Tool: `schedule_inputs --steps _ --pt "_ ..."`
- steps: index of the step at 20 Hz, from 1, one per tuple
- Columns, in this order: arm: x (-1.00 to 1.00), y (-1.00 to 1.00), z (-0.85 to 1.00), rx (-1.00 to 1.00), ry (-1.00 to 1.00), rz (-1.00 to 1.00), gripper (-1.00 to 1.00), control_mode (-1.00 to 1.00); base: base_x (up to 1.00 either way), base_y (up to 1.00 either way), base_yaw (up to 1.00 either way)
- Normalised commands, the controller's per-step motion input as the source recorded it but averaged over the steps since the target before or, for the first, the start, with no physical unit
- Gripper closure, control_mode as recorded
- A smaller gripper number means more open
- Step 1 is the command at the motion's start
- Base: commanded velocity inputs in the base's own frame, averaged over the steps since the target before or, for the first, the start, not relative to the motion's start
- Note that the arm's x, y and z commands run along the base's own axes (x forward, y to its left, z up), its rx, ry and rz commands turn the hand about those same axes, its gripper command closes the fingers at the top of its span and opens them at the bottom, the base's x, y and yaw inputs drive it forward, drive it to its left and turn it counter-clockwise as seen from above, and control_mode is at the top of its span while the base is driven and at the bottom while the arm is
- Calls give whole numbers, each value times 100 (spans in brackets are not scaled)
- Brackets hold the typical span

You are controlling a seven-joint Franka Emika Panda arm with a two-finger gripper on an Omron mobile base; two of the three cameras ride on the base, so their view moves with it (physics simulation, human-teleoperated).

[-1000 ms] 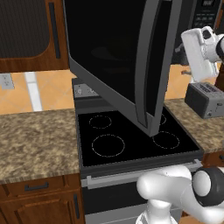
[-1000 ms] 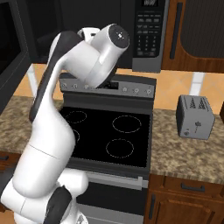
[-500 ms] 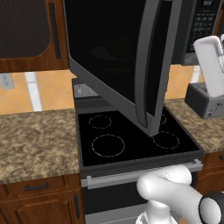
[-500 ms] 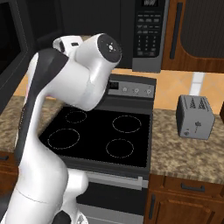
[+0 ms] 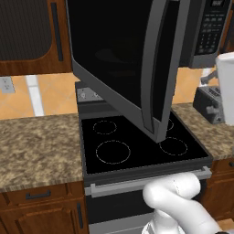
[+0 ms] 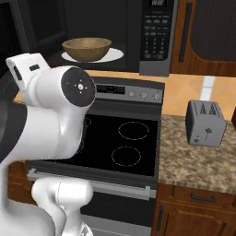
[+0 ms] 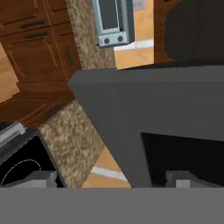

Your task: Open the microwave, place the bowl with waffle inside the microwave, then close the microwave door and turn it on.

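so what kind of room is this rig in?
A rendered home kitchen: an over-the-range microwave with its door swung open above a black glass stove, a toaster on granite counters, and wood cabinets.

Glossy black glass microwave door in matt grey frame; wooden bowl; speckled rough-looking stone counter; brushed-metal toaster.

Ahead of hand: open microwave door close in front, blocking.
Door: microwave door swung wide over stove.
Cavity: open, bowl inside.
Beside hand: 1 toaster on counter, well apart.
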Motion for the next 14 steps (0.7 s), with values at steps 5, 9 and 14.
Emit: schedule_inputs --steps 5,9,14 --pt "-69 91 0 15 -1 6 -100 -100 0 0 0" --pt "-83 84 0 11 -1 6 -100 -100 0 0 0" --pt "-79 67 0 8 -5 0 -100 -100 0 0 0"
